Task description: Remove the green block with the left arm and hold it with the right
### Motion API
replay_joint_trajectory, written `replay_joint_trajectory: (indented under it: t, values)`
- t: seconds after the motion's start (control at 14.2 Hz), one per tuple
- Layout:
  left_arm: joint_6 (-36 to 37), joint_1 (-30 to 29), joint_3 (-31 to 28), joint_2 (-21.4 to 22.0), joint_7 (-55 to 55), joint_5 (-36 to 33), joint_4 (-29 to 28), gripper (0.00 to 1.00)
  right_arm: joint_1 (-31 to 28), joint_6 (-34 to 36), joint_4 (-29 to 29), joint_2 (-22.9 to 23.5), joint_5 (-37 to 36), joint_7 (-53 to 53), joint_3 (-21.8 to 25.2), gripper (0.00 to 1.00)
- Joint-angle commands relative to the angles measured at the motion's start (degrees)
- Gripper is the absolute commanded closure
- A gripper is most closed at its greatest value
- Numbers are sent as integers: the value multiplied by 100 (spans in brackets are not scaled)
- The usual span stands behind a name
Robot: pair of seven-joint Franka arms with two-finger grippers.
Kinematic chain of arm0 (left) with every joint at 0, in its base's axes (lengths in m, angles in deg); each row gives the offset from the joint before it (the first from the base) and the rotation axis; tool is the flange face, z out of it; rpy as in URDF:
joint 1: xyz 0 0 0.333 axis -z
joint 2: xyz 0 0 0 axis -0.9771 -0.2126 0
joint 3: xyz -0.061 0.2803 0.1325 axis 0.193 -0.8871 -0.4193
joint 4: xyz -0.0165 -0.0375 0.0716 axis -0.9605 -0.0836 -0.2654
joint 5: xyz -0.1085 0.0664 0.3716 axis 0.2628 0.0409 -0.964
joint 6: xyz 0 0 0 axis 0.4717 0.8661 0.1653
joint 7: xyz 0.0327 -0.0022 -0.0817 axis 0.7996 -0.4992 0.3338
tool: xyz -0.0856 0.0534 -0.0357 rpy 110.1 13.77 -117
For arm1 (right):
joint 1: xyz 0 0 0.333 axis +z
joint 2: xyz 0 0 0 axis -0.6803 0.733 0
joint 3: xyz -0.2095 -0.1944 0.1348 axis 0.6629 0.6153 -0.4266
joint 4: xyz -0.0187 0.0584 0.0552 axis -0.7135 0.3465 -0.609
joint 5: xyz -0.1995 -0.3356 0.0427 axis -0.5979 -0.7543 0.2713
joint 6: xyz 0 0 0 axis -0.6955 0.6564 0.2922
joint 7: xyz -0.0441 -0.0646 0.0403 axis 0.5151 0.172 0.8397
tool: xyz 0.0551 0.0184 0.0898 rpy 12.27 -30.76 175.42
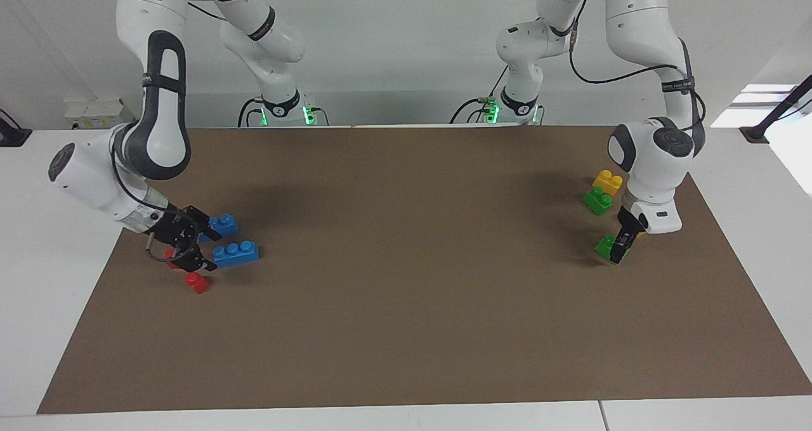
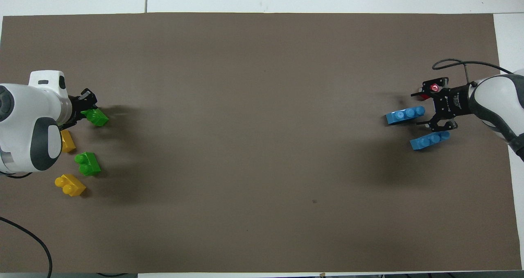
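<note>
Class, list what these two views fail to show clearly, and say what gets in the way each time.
- Yellow brick: overhead view, partly under the left arm.
- Red brick: facing view, mostly hidden by the right gripper.
- Green block: facing view, one end covered by the left gripper.

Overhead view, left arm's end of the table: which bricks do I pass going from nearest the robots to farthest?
Near yellow brick → near green block → part-hidden yellow brick → far green block.
</note>
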Motion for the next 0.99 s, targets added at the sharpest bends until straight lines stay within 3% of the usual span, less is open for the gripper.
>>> replay_joint_trajectory:
  t: [0.0, 0.28, 0.49, 0.71, 0.92]
  values:
    - [-58, 46, -18, 28, -87, -133, 66, 0, -9, 350, -331, -176, -518, 99, -21, 4]
    - [590, 46, 9, 159, -175, -133, 390, 0, -9, 886, -938, -220, -1319, -110, -109, 4]
    - [1827, 72, 79, 116, -623, -99, 1224, 0, 0, 1361, -1325, -299, -1512, -751, -171, 4]
    - [2681, 195, 184, 142, -1097, -54, 1752, 0, 236, 1485, -1361, -650, -2065, -1673, -180, 4]
    - [3508, 222, 325, 151, -1571, 85, 2428, 0, 395, 1818, -1379, -1036, -2146, -2429, -180, 3]
